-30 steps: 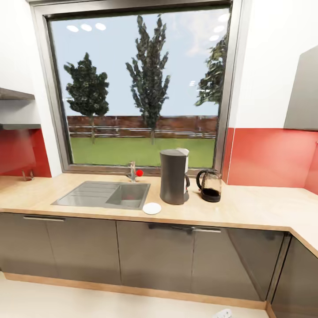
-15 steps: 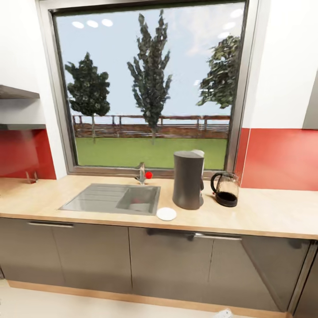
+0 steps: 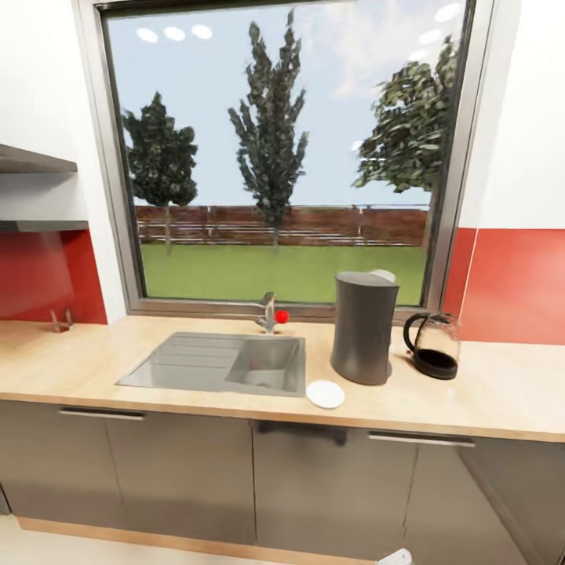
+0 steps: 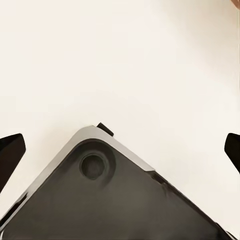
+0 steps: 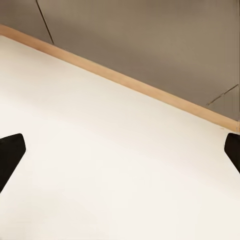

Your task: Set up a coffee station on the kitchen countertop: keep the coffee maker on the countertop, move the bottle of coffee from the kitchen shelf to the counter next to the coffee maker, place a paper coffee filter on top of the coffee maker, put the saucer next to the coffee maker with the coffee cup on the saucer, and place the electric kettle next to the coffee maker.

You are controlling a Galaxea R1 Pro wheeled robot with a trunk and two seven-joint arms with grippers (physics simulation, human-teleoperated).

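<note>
Both claws hang spread and empty over the floor (image 5: 100,165). On the countertop (image 3: 502,396), the saucer (image 3: 325,394) lies near the edge beside the coffee maker (image 3: 364,327); a careless reach could knock it off.

Bare countertop (image 3: 71,361) left of sink (image 3: 220,362), coffee maker (image 3: 363,326), kettle (image 3: 432,346) and saucer (image 3: 325,394) crowding the right

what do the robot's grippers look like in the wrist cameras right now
Each shows as two black fingertips with wedge-shaped ends at the picture's edges: the left gripper above a dark grey, angular body panel with a round recess, the right gripper above pale floor. No cables or markings visible.
</note>
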